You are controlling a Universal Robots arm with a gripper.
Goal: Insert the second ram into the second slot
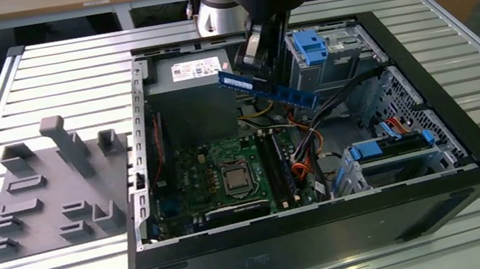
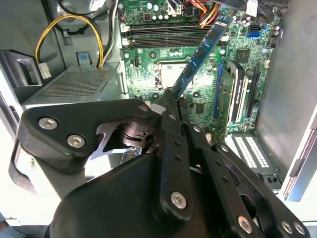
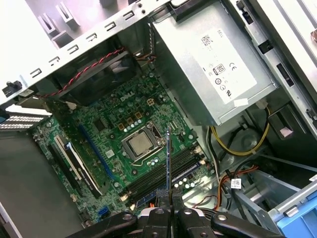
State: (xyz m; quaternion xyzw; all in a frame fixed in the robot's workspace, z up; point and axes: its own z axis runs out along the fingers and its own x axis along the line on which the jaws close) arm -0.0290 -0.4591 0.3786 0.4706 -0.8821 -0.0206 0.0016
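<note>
Fingers (image 2: 171, 130) of the black multi-link gripper (image 2: 174, 101) are pressed shut near the middle of the thin, flat blue circuit-board memory stick (image 2: 200, 54), so the stick juts out on both sides of the fingertips.

In the exterior view the stick (image 1: 267, 88) hangs tilted in the air over the middle of the open black tower computer case (image 1: 330, 224). It sits above the green motherboard (image 1: 218, 180), between the grey metal power supply box (image 1: 192, 102) at the case's far corner and the light-blue plastic drive-bay clips (image 1: 308, 46) toward the exterior view's right edge.

As a judgement, the task is only part done. The stick is picked up and carried into the case, but it is well apart from the long black memory slots (image 3: 163, 174), so lining up, lowering and pressing home are all left.

In the first wrist view the stick (image 3: 168, 158) shows edge-on as a thin line over the slots. I cannot tell which slot it lines up with, whether any slot is already filled, or how the end latches stand. The stick's label is too small to make out. The gripper's own body hides the near part of the board in the second wrist view, and the arm covers part of the case's far edge in the exterior view.
</note>
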